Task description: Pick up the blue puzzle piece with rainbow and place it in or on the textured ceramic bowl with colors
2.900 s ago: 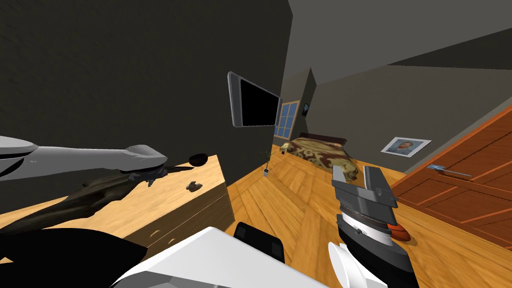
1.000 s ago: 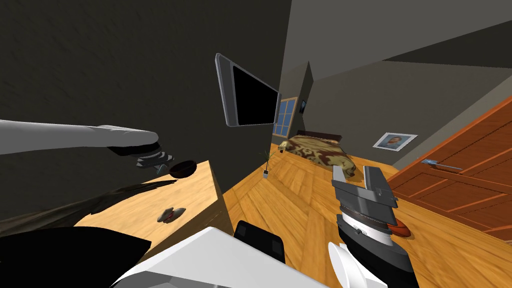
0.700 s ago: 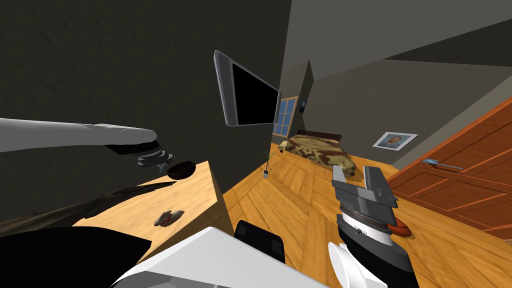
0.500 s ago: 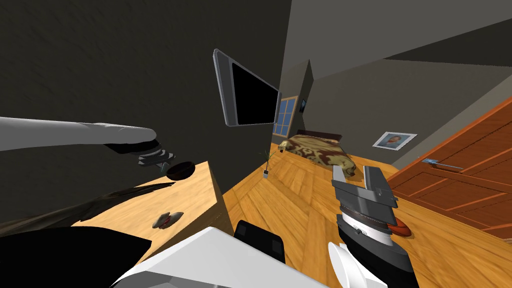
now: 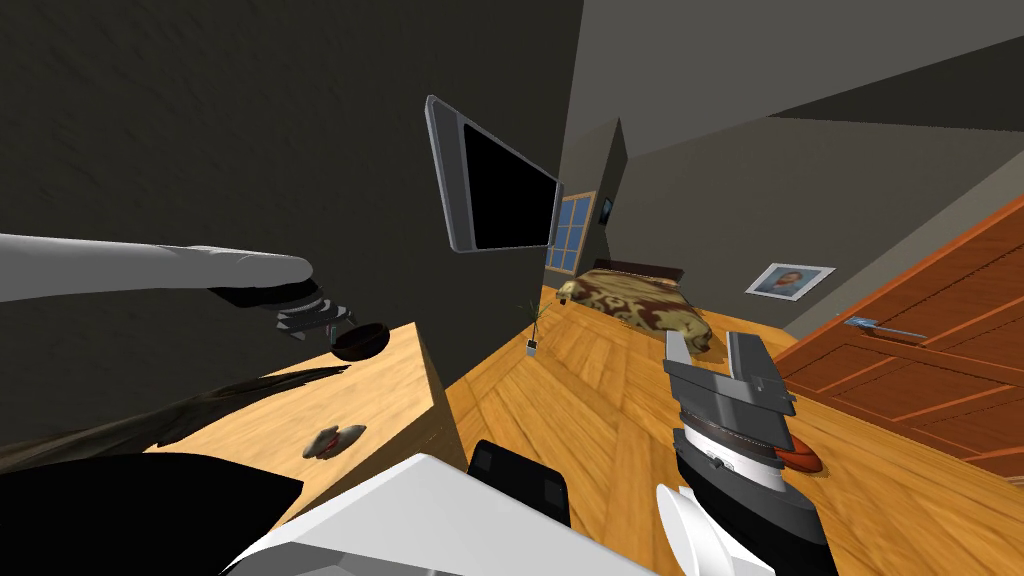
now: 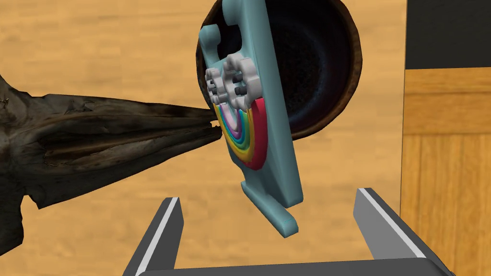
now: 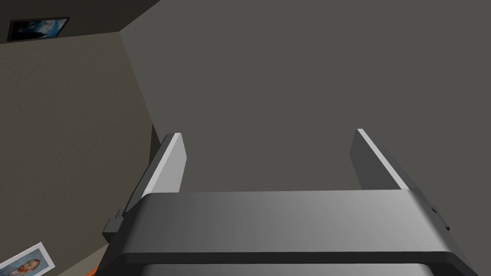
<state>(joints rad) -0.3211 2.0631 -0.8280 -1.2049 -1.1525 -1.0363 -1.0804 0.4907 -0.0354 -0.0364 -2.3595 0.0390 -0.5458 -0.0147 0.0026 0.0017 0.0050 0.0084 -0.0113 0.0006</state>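
My left gripper (image 6: 268, 196): spread wide, empty; blue rainbow puzzle piece (image 6: 275, 124) tilted, untouched, over dark bowl (image 6: 316, 62) near worktop's (image 6: 96, 48) far corner; my right gripper (image 5: 712, 345) open too.

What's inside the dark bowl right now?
The blue rainbow puzzle piece is tilted on edge across the mouth of the bowl, one end past the rim. Beside it the dark inside looks bare; what lies behind the piece is covered.

Puzzle piece (image 6: 275, 124) light blue, rainbow arcs, grey-white cloud; bowl (image 6: 319, 72) dark, apparently brown-rimmed.
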